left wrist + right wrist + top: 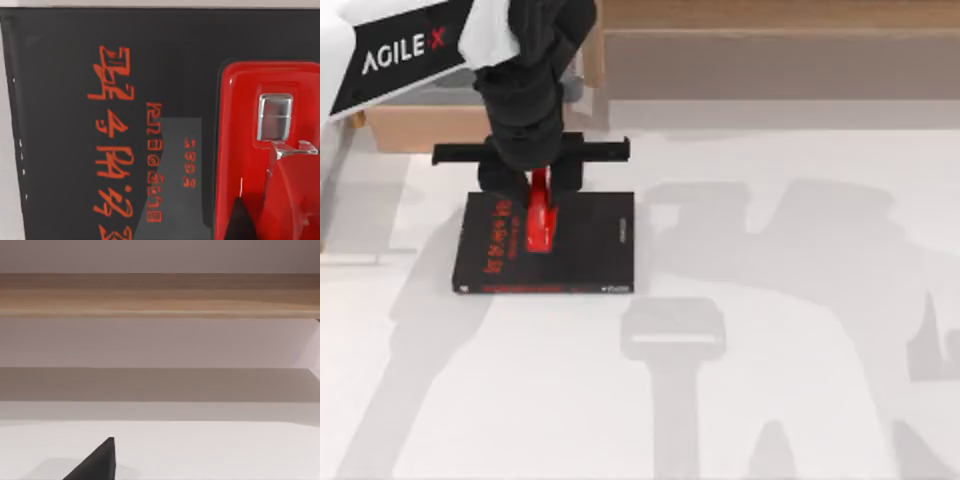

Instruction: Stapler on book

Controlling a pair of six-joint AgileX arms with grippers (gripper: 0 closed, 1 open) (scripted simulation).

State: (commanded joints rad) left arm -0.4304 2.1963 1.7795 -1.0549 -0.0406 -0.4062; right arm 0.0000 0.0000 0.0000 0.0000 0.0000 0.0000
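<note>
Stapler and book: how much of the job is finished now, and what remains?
Mostly done: the stapler lies over the cover of the book, at the table's left side. In hand: the left gripper is directly above the stapler's far end; whether it grips it cannot be told. Left: letting go, if it is held, and lifting the arm away. The right gripper is parked over bare table.

A pale, near-white table (pixel 800 300) fills most of the top view, crossed by broad grey shadows; one of them, near the middle, has a rounded block shape on a straight stem. Along the far edge of the table runs a light wooden rail (pixel 770 15), with a short wooden block (pixel 420 125) at its left end. In the right wrist view the same wooden rail (pixel 160 295) crosses above the pale tabletop (pixel 210 450).
</note>
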